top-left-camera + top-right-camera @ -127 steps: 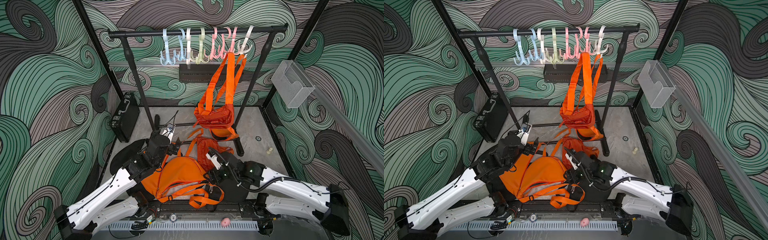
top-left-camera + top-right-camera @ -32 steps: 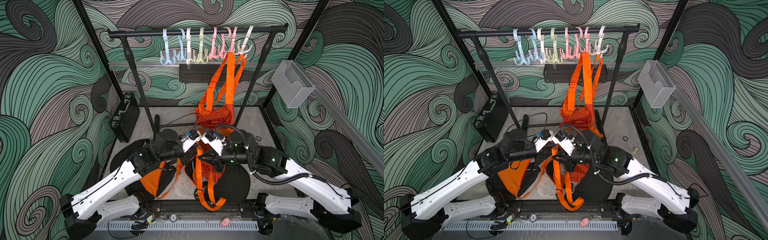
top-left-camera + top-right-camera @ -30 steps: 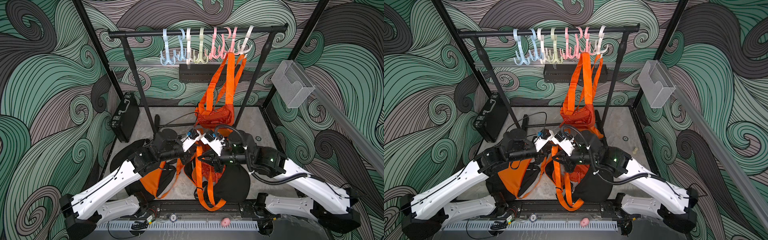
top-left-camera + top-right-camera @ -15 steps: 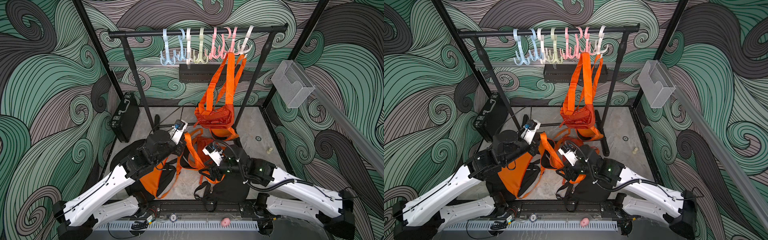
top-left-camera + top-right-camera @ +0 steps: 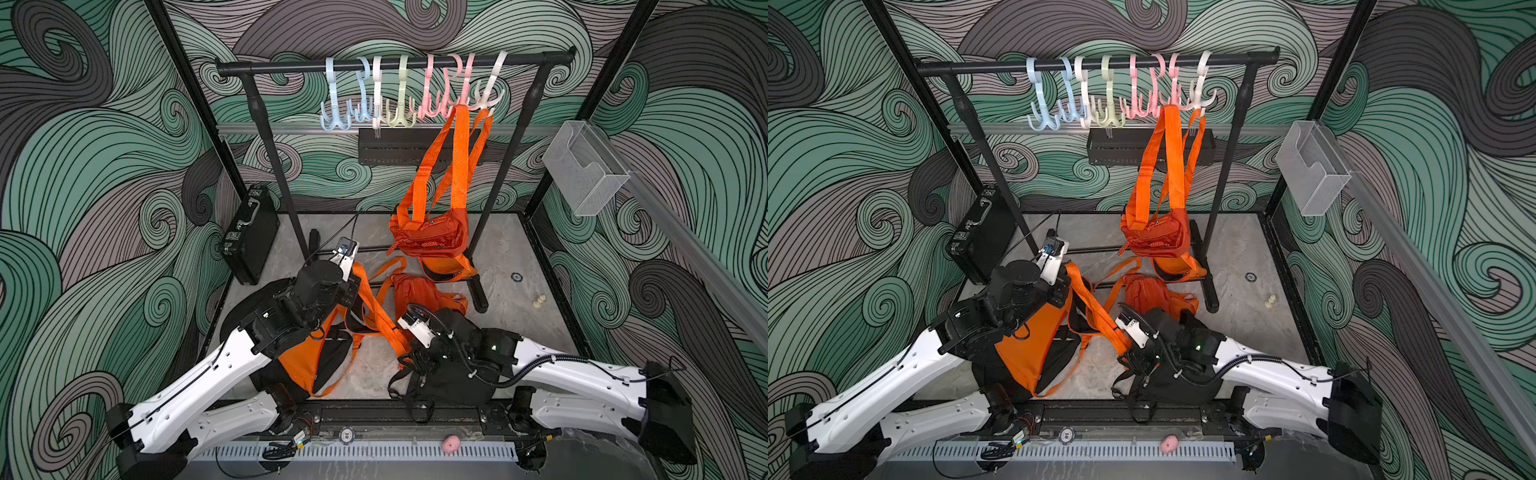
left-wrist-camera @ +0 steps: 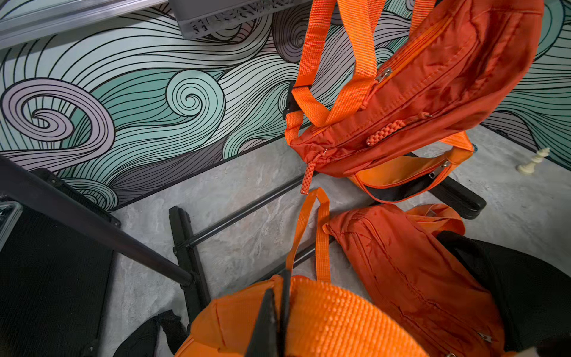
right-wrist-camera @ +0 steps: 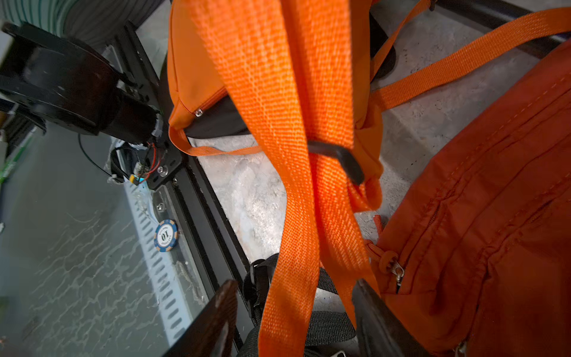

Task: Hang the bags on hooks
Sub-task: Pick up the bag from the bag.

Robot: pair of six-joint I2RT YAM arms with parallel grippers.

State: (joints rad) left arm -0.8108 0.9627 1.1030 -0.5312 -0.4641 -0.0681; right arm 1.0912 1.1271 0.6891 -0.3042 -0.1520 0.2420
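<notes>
My left gripper (image 5: 353, 279) (image 6: 278, 309) is shut on the wide strap (image 6: 333, 321) of an orange bag (image 5: 303, 361) (image 5: 1025, 345) that hangs beside the left arm. The strap (image 5: 376, 309) (image 5: 1096, 309) runs down to my right gripper (image 5: 411, 359) (image 7: 296, 309), which is open. The strap (image 7: 293, 216) passes loosely between its fingers (image 7: 216, 315). Pastel hooks (image 5: 399, 112) (image 5: 1108, 112) hang from a black rail (image 5: 291, 66) at the back. The blue, white and green hooks carry nothing.
Two orange bags (image 5: 428, 237) hang from the pink and white hooks at the right. Another orange bag (image 5: 419, 291) lies on the floor, and a black bag (image 5: 440, 386) under the right arm. A black case (image 5: 249, 237) leans at left, a clear bin (image 5: 582, 166) at right.
The grippers met high in the middle a second ago. My right gripper has opened and dropped toward the front. My left gripper has swung back and left, still pinching the strap.
</notes>
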